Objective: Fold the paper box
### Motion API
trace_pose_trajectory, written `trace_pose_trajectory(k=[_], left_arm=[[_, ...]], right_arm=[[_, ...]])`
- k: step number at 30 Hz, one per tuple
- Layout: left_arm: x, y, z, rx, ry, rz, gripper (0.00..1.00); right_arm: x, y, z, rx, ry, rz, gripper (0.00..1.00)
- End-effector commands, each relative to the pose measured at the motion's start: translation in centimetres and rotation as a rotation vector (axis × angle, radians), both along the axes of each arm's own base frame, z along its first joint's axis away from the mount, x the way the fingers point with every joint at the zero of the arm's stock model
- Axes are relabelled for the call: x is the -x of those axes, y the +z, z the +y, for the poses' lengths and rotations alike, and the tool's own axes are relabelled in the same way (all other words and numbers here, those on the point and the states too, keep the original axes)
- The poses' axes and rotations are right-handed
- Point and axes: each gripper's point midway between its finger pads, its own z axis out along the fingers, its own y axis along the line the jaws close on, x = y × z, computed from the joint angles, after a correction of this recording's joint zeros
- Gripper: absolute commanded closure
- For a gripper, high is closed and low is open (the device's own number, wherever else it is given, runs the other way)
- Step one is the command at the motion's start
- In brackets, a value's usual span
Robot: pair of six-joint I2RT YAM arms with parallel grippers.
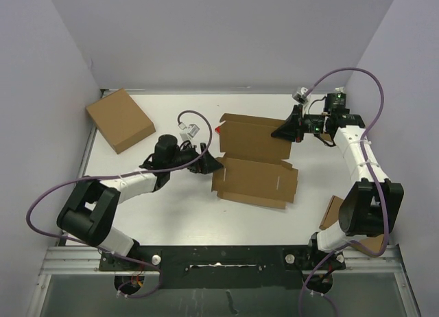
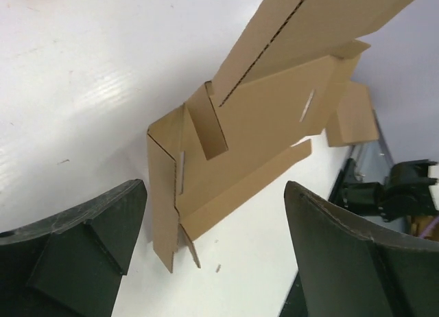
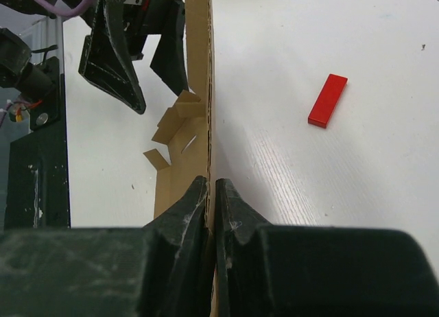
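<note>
Your right gripper (image 3: pixel 211 188) is clenched on the raised lid panel of the paper box (image 1: pixel 254 169), which sits mid-table with its left end flaps standing up. Your left gripper (image 1: pixel 208 163) hangs released beside that end, jaws spread wide, gripping nothing. Only that one pinch holds the lid up, so a tug from the right arm could drag the whole blank or tear the perforated crease. A careless left push may buckle the side flaps outward or slide the box toward the red block (image 3: pixel 327 100)
</note>
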Motion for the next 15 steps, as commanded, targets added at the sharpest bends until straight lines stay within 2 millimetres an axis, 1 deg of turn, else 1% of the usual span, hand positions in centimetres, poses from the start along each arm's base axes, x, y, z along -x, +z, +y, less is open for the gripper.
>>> trace_pose_trajectory(k=[1,4,7,11,15], left_arm=[[-0.9,-1.1,0.5,-0.125,0.072,-0.088,0.22],[-1.3,-2.6,0.3,-0.192,0.089,-0.056,0.38],[-1.6,-3.3,0.1,-0.226,0.089,-0.023,0.52],[-1.6,-3.6,0.3,-0.24,0.098,-0.012,0.67],[-1.5,-3.1,0.4,-0.235,0.092,-0.022,0.81]], right_arm=[[0.6,3.3,0.5,-0.055,0.036,-0.085,1.0],[0.8,3.6,0.6,-0.064,0.041,-0.084,1.0],[0.8,3.7,0.6,-0.065,0.041,-0.085,1.0],[0.7,3.5,0.5,-0.05,0.026,-0.091,1.0],[0.4,3.6,0.2,-0.037,0.013,-0.097,1.0]])
